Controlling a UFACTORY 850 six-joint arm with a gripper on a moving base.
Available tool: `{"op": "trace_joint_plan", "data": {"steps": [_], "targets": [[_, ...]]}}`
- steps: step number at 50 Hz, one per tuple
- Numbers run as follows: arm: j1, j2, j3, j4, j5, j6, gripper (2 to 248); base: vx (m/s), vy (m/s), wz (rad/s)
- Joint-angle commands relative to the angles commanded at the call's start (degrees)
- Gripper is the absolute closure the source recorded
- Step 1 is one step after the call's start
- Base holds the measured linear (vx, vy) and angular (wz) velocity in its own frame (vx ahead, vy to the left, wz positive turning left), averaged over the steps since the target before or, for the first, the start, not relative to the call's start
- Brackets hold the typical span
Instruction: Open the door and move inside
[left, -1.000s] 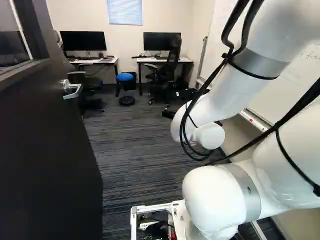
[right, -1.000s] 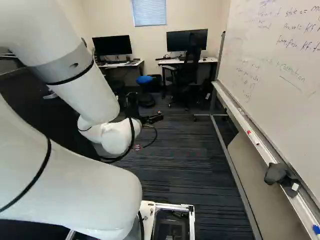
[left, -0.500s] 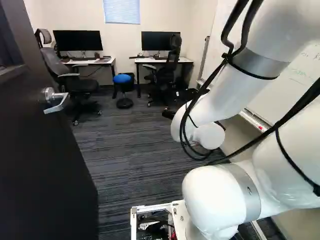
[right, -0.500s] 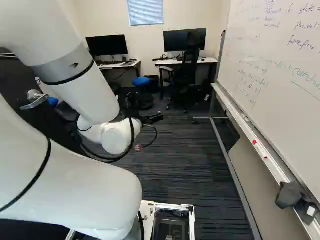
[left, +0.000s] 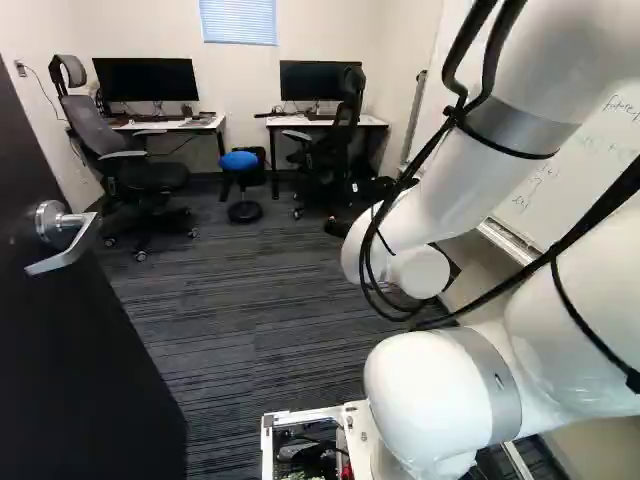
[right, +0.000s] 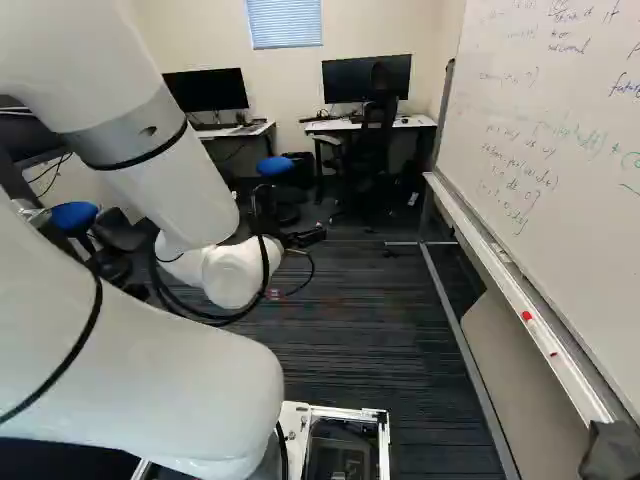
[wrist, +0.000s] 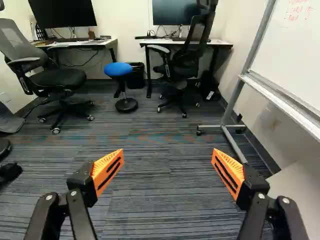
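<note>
In the right base view my gripper (right: 306, 237) reaches out past the wrist, over the carpet inside the room. The wrist view shows the gripper (wrist: 167, 151) open, its orange pads wide apart with only floor visible between them. The dark door (left: 85, 350) stands open along the left side of the left base view, beside the arm and not touching it there. Its silver lever handle (left: 66, 236) is on the near face, left of the arm and apart from the gripper.
Carpeted floor (left: 250, 300) stretches ahead. Two desks with monitors (left: 148, 80), office chairs (left: 140, 175) and a blue stool (left: 240, 162) stand by the far wall. A wheeled whiteboard (right: 560, 130) runs along the right, its foot (wrist: 220, 127) on the floor and a dark cloth on its tray.
The base has moved forward: the door and handle have slid nearer and leftward, and the whiteboard looks closer. The arm keeps its pose against its lowest joint.
</note>
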Motion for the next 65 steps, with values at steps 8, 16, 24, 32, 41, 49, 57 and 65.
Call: {"op": "trace_joint_plan", "data": {"steps": [8,16,24,32,41,49,57,65], "targets": [[0.00,0.00,0.00,0.00,0.00,0.00,3,0.212,-0.021,-0.011],[0.00,0.00,0.00,0.00,0.00,0.00,3,0.219,-0.018,-0.021],[0.00,0.00,0.00,0.00,0.00,0.00,3,0.212,-0.001,-0.014],[0.00,0.00,0.00,0.00,0.00,0.00,3,0.217,0.003,-0.007],[0.00,0.00,0.00,0.00,0.00,0.00,3,0.219,0.002,-0.004],[0.00,0.00,0.00,0.00,0.00,0.00,3,0.220,0.003,0.002],[0.00,0.00,0.00,0.00,0.00,0.00,3,0.211,0.006,-0.007],[0.00,0.00,0.00,0.00,0.00,0.00,3,0.215,0.000,-0.009]]}}
